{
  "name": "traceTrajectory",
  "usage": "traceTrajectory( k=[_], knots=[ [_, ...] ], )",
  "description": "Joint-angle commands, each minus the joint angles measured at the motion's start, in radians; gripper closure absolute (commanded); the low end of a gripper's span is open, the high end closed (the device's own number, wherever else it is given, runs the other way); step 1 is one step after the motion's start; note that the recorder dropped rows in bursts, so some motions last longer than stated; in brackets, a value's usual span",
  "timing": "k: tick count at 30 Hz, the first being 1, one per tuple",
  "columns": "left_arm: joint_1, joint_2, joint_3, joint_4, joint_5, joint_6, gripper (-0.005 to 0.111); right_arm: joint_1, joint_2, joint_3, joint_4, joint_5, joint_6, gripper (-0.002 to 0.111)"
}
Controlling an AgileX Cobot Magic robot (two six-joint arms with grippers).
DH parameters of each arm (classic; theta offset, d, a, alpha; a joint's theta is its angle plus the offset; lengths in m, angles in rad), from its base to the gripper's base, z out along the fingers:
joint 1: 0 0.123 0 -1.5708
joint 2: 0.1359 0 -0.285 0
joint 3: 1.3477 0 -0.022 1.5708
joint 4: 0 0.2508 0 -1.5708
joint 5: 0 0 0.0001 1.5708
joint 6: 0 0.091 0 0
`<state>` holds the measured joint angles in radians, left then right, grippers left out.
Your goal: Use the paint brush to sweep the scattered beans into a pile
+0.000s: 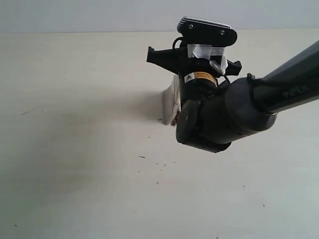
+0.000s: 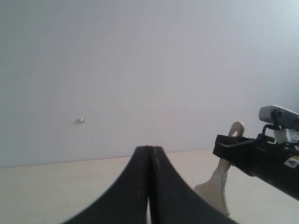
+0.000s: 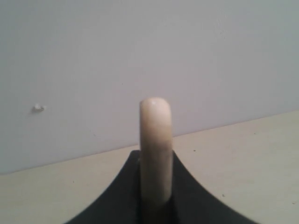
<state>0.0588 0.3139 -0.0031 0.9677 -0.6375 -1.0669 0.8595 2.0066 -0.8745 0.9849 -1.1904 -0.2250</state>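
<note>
Brush handle fills the right wrist view: paint brush (image 3: 155, 140) upright, pinched between right fingers (image 3: 191, 191). Bristles low at the counter (image 1: 75, 179), a few beans (image 1: 174, 121) at their edge, the rest hidden behind the arm. Left fingers (image 2: 133, 186) pressed together, holding nothing. Risk: handle pivots in the narrow pinch and bristles skip over beans.

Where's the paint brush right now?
The paint brush stands bristles-down near the middle of the table in the exterior view, its cream handle clamped in the right gripper.
</note>
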Motion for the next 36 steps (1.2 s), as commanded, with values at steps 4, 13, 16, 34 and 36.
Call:
traceTrajectory(
  k=[4,13,16,34,36],
  knots=[
    [0.001,-0.007,0.003,-0.003,-0.003,0.002,0.107,0.002,-0.147,0.011,-0.038,0.081,-0.041,0.108],
    [0.001,-0.007,0.003,-0.003,-0.003,0.002,0.107,-0.118,-0.495,0.011,0.208,0.669,-0.716,0.108],
    [0.001,-0.007,0.003,-0.003,-0.003,0.002,0.107,-0.293,-0.636,0.011,0.494,0.996,-1.087,0.108],
    [0.001,-0.007,0.003,-0.003,-0.003,0.002,0.107,-0.449,-0.580,0.010,0.759,0.463,-1.893,0.108],
    [0.001,-0.007,0.003,-0.003,-0.003,0.002,0.107,-0.449,-0.545,0.010,0.759,0.463,-1.893,0.108]
  ],
)
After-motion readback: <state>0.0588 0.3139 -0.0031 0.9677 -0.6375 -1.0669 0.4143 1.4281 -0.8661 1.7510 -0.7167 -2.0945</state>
